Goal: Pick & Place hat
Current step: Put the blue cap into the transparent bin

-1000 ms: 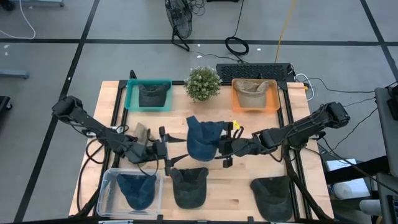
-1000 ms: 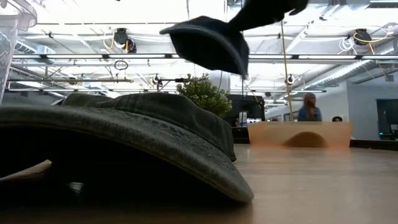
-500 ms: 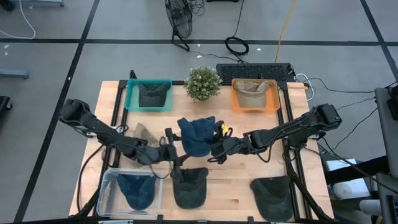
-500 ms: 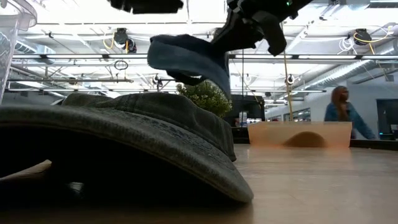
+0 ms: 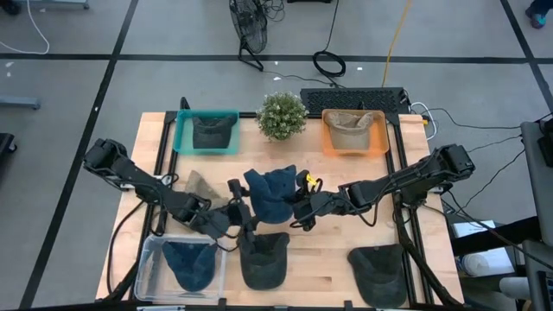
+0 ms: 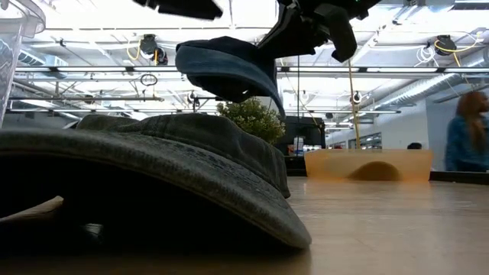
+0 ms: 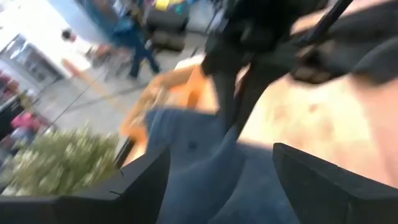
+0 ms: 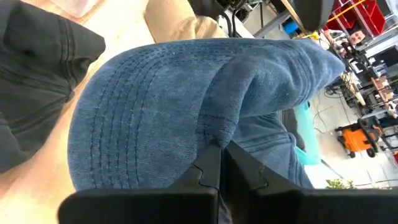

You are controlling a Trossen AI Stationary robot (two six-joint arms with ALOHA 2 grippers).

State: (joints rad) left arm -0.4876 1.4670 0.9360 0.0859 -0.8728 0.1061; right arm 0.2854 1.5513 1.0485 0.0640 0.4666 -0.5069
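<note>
Blue hat [image 5: 270, 193] hangs in the air between both arms, pinched at its edge by the closed right gripper [image 5: 300, 206], with the part-open left gripper [image 5: 235, 203] just beside its far side, so left is close enough to take it.

high view: looking straight down from above, taking in the whole table [image 5: 346, 250] and both arms.
low view: sitting at tabletop height, facing across into the room, a dark hat [image 6: 145, 176] filling its near foreground.
left wrist view: looking forward, close on the blue hat [image 7: 211, 168].
right wrist view: pressing very near the same blue hat.
shared: all four are showing the blue hat.
</note>
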